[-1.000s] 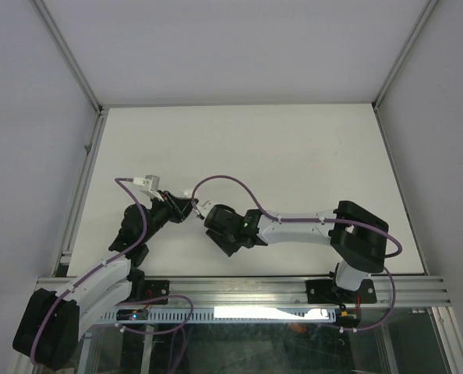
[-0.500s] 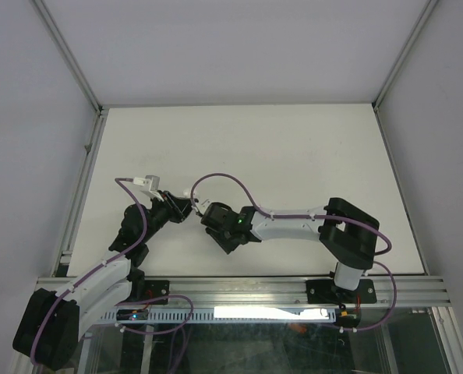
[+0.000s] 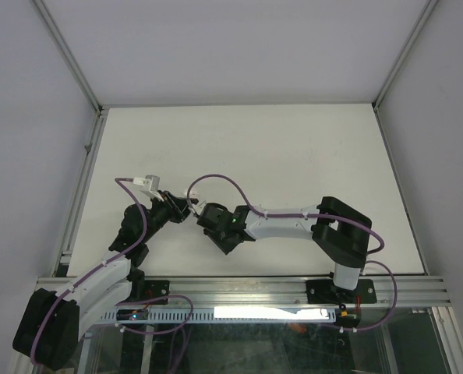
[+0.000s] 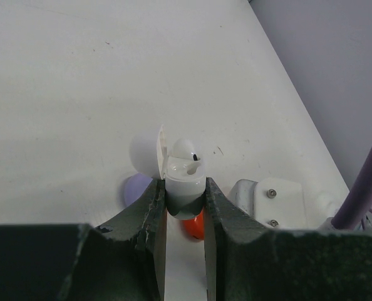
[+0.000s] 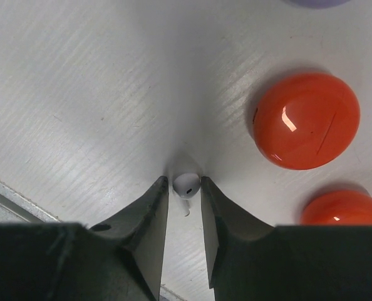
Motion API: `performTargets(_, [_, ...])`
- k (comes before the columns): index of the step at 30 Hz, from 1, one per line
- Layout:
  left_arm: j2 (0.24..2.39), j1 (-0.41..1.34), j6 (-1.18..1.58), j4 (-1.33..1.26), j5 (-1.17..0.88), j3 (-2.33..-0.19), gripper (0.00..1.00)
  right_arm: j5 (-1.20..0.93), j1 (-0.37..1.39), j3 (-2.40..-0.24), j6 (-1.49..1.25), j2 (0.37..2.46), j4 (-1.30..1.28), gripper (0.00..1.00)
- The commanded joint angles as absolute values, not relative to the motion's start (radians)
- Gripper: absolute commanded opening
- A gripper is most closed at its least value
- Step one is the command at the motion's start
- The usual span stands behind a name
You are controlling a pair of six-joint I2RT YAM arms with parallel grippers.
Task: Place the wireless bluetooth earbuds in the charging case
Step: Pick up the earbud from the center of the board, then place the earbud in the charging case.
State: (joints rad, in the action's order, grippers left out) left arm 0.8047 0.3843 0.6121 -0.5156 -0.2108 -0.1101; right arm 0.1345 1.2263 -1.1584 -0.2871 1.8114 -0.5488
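Note:
My left gripper [image 4: 185, 185] is shut on the white charging case [image 4: 185, 188], held upright above the table. Its lid [image 4: 161, 150] stands open to the left. One white earbud [image 4: 185, 149] sits in the case's top. In the right wrist view, my right gripper [image 5: 185, 182] is low over the table, and its two fingertips touch either side of a second white earbud [image 5: 187, 186], stem pointing back between the jaws. In the top view both wrists meet at the table's near left, the right gripper [image 3: 196, 212] close beside the left one.
Two round red discs [image 5: 305, 120] [image 5: 344, 210] lie right of the right gripper, and a lilac disc's edge [image 5: 314, 2] shows at the top. Below the held case lie a red disc [image 4: 196, 226] and a lilac disc [image 4: 136, 188]. The table's near rail [image 5: 4, 194] runs just in front.
The right arm has slid left toward the left gripper and its jaws have narrowed onto the white earbud. The left arm and the case have not moved.

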Motion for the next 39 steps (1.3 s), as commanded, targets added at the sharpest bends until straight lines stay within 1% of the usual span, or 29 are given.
performTargets(1, [0.798, 0.376, 0.594, -0.553, -0.216, -0.143, 0.00, 0.136, 1.241, -1.197, -0.298, 1.840, -0.584, 0.30])
performTargets(6, [0.795, 0.376, 0.593, -0.551, -0.216, -0.141, 0.00, 0.148, 1.252, -1.208, -0.290, 1.856, -0.604, 0.27])
performTargets(11, [0.793, 0.376, 0.592, -0.551, -0.218, -0.141, 0.00, 0.147, 1.252, -1.203, -0.280, 1.833, -0.595, 0.21])
performTargets(16, [0.787, 0.376, 0.577, -0.560, -0.230, -0.140, 0.00, 0.146, 1.241, -1.183, -0.260, 1.760, -0.557, 0.15])
performTargets(22, [0.778, 0.376, 0.540, -0.621, -0.270, -0.132, 0.00, 0.135, 1.201, -1.128, -0.235, 1.611, -0.482, 0.09])
performTargets(28, [0.804, 0.377, 0.479, -0.741, -0.407, -0.132, 0.00, 0.143, 1.167, -1.070, -0.212, 1.437, -0.368, 0.07])
performTargets(35, [0.860, 0.382, 0.466, -0.981, -0.565, -0.113, 0.00, 0.180, 1.155, -0.977, -0.171, 1.224, -0.156, 0.05])
performTargets(39, [0.878, 0.405, 0.436, -1.057, -0.631, -0.126, 0.00, 0.178, 1.155, -0.925, -0.127, 1.135, 0.005, 0.05])
